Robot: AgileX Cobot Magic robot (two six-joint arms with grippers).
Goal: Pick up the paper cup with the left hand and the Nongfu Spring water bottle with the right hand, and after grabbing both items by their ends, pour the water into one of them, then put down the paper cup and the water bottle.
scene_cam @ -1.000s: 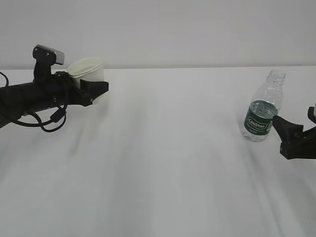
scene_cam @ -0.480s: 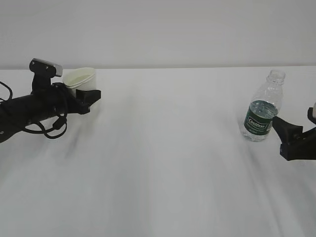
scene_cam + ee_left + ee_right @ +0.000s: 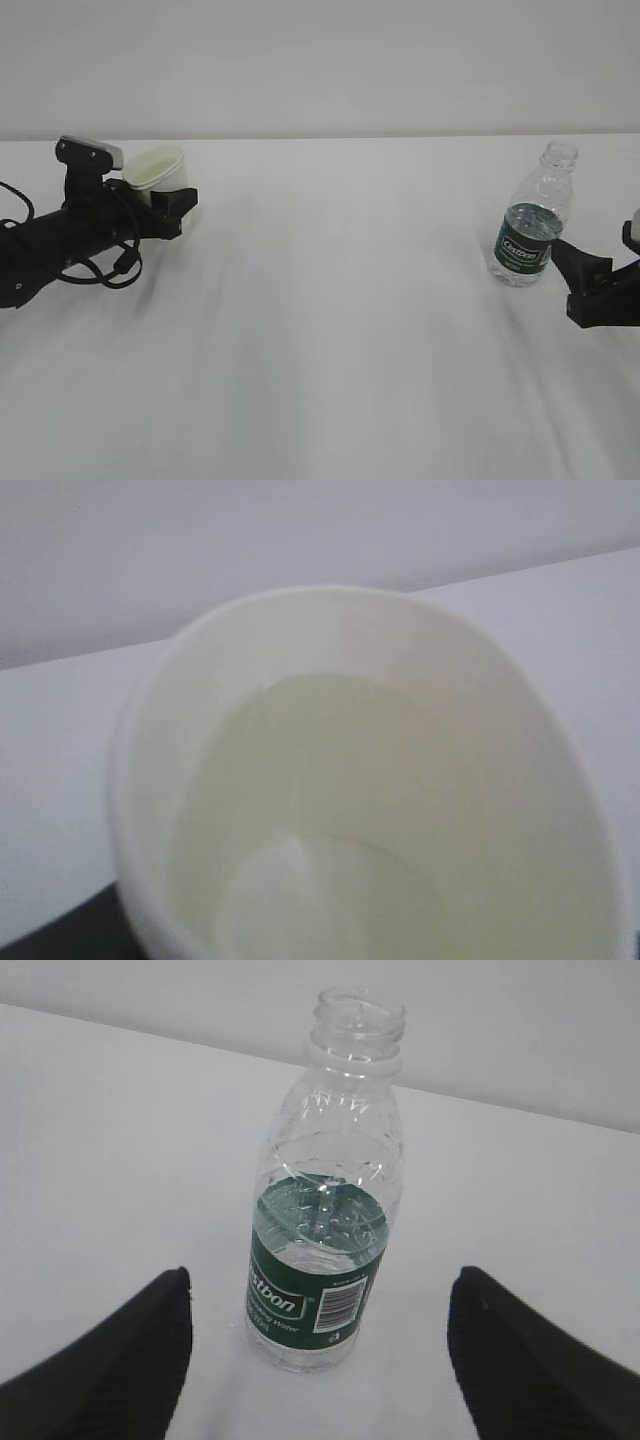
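One paper cup (image 3: 158,166) and one C'estbon water bottle (image 3: 533,229) — a single item of each. Two robot arms — the left hand (image 3: 176,205) and the right hand (image 3: 580,280).

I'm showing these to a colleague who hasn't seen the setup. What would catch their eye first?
Probably the capless water bottle with its dark green label, standing upright at the right with the right gripper's open fingers apart from it. Next, far left, the white paper cup held in the left gripper.

On the table (image 3: 330,330), the paper cup (image 3: 157,168) sits far left in the left hand (image 3: 170,208), the C'estbon water bottle (image 3: 533,218) far right, just ahead of the right hand (image 3: 585,282).
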